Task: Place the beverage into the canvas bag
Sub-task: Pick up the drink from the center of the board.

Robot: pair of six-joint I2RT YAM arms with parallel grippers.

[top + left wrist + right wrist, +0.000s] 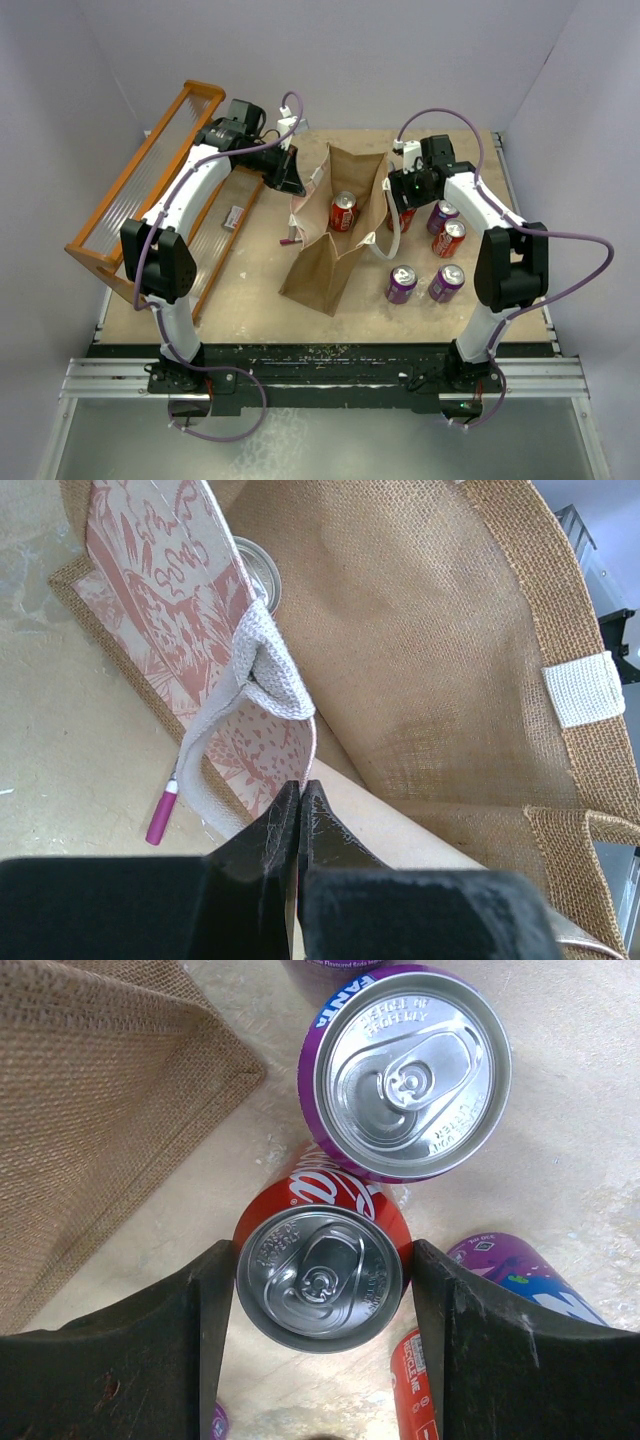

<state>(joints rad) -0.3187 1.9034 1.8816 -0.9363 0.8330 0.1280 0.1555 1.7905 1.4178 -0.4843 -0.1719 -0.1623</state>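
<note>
The red aluminium cola can (pixel 320 1285) stands on the table just beside the tan woven canvas bag with white loop handles (pixel 335 245), not in it yet. The right gripper (pixel 322 1265) has its fingers apart either side of the can, close in but not clearly squeezing. The left gripper (pixel 300 795) is pressed together and looks pinched on the bag's rim.

Progress-wise, I'd say early: another red can (pixel 343 211) sits inside the bag, and four other cans (pixel 446 282) wait outside. Only the overhead view shows that bagged can properly. Only the right wrist view shows the finger-to-can fit, which the arm hides from above.
</note>
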